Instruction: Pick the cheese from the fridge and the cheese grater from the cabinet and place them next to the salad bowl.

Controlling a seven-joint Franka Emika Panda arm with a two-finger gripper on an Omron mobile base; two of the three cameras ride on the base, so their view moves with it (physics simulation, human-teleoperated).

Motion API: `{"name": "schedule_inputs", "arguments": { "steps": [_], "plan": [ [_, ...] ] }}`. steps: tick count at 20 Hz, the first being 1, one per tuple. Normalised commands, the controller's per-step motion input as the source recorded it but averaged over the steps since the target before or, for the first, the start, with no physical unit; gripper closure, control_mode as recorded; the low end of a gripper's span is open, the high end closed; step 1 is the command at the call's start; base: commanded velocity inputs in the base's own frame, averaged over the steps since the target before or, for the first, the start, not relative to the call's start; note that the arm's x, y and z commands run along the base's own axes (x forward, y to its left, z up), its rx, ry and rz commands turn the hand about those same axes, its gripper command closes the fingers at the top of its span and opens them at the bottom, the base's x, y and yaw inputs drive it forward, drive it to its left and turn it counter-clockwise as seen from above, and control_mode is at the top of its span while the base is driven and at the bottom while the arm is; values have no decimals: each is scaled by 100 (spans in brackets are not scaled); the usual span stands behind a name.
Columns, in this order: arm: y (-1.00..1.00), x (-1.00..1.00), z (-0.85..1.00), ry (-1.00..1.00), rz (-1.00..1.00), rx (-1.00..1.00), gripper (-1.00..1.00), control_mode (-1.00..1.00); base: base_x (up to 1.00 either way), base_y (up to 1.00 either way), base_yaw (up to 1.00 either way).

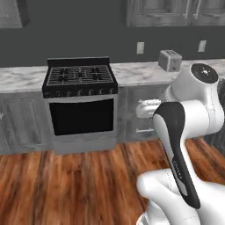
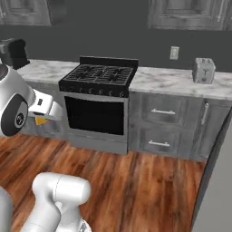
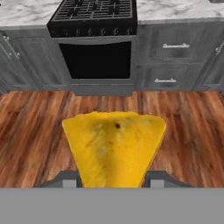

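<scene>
One yellow-orange cheese [image 3: 114, 146] wedge was seen clamped between the two dark fingertips [image 3: 70, 179] of the gripper [image 3: 113, 180] in the hand view, the jaws closed against its narrow lower end and its wide end pointed toward the stove [image 3: 97, 41]. Relative to the stove, the cheese was held out in front of it, above the wood floor [image 3: 35, 131], roughly in line with the black oven door [image 3: 97, 59]. In the right base view a small orange corner of the cheese [image 2: 41, 120] was glimpsed under the white hand, left of the stove [image 2: 99, 97] front and below counter height. Two drawers with silver handles [image 2: 163, 111] were seen right of the stove, and a grey toaster [image 2: 203, 70] was set on the marble counter [image 2: 167, 81] further right of it. In the left base view the white arm [image 1: 184, 132] was raised right of the stove [image 1: 80, 94], with the toaster [image 1: 170, 60] on the counter behind it. Wall cabinets [image 2: 190, 13] were hung above the counter, right of the stove.
</scene>
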Motion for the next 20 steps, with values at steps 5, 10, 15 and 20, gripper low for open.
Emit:
{"name": "schedule_inputs", "arguments": {
  "steps": [5, 10, 15, 20],
  "plan": [
    [0, 0, 0, 0, 0, 0, 100, 100, 19, 4, 74],
    [0, 0, 0, 0, 0, 0, 100, 100, 25, 0, 71],
    [0, 0, 0, 0, 0, 0, 100, 100, 25, 0, 71],
    [0, 0, 0, 0, 0, 0, 100, 100, 28, 0, 70]
  ]
}}
